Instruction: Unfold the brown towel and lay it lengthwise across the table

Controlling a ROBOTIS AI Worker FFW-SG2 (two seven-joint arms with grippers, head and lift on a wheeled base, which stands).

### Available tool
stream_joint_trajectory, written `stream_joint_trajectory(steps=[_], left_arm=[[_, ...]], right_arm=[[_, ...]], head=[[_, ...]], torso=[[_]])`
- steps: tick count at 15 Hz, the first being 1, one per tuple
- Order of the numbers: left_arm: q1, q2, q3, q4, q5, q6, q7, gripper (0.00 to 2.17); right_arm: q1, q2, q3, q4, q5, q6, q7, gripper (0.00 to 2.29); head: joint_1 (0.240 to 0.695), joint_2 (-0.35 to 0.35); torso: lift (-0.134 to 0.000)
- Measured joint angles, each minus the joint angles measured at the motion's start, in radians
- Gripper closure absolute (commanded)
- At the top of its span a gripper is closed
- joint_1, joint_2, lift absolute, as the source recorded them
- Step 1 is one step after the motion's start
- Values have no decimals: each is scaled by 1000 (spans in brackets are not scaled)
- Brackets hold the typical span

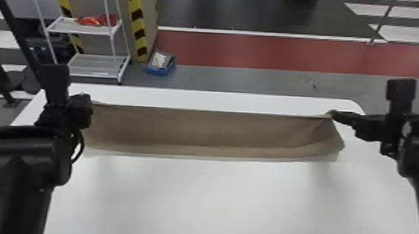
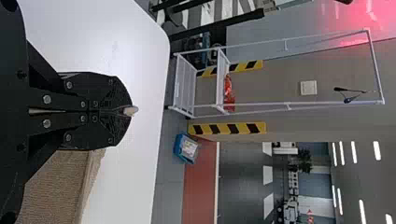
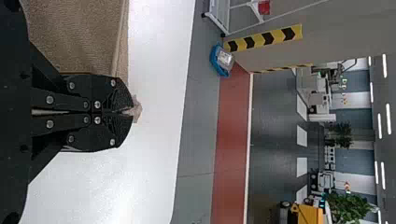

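Observation:
The brown towel (image 1: 204, 130) is stretched wide between the two grippers over the far part of the white table (image 1: 214, 201), its upper edge nearly straight. At its left end is my left gripper (image 1: 89, 107); at its right end, my right gripper (image 1: 334, 114) holds the far corner. In the left wrist view, my left gripper (image 2: 125, 112) is shut with a bit of cloth poking out at the tips, the towel (image 2: 58, 186) beside it. In the right wrist view, my right gripper (image 3: 127, 111) is likewise shut on a towel corner (image 3: 136, 108).
Beyond the table's far edge stand a white wire rack (image 1: 95, 64) with a red item on it and a blue box (image 1: 161, 63) on the floor. A striped pillar (image 1: 136, 22) rises behind them. White tabletop shows in front of the towel.

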Motion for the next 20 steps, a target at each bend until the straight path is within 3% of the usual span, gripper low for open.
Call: stream_joint_trajectory(steps=[2, 5, 8, 12, 16, 20], left_arm=[[-36, 0, -23, 70, -14, 1, 18, 22], [-86, -2, -55, 181, -61, -2, 38, -2], [-109, 9, -68, 269, -103, -65, 55, -2], [-66, 36, -34, 298, -103, -221, 65, 66], [18, 47, 77, 231, 1, -279, -110, 76], [24, 98, 110, 239, 101, -277, -249, 83]], right_arm=[[-10, 0, 35, 42, 6, -49, -52, -2], [-26, 0, 79, 105, 11, -119, -165, 26], [-32, -9, 82, 135, 1, -160, -176, 36], [-1, -37, 66, 153, -38, -200, -161, 87], [42, -51, 42, 138, -72, -201, -88, 221], [43, -56, 34, 158, -74, -211, -87, 221]], head=[[666, -7], [673, -15], [675, -8], [683, 1], [695, 14], [695, 15]], torso=[[-121], [-121], [-121], [-121], [-121], [-121]])
